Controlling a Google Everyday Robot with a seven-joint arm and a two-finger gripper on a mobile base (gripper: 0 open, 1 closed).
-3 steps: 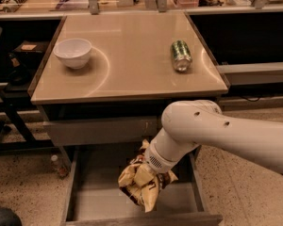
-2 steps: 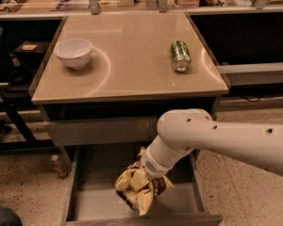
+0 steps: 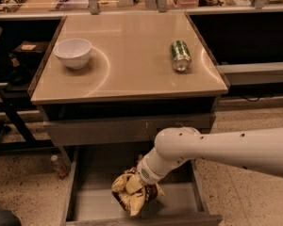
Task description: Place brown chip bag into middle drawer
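Note:
The brown chip bag (image 3: 130, 193), crumpled dark brown and pale yellow, hangs inside the open middle drawer (image 3: 90, 202), low over its flat grey floor near the front centre. My gripper (image 3: 145, 187) is at the end of the white arm (image 3: 212, 147), which reaches in from the right. It is shut on the bag's upper right end and is mostly hidden behind the bag and the wrist.
A closed drawer front (image 3: 108, 130) sits just above the open drawer. On the tan tabletop (image 3: 127, 60) stand a white bowl (image 3: 73, 52) at the left and a green can (image 3: 180, 55) lying at the right. A chair (image 3: 0, 112) stands at the left.
The arm has dropped lower and moved slightly left, carrying the bag deeper into the open drawer toward its floor.

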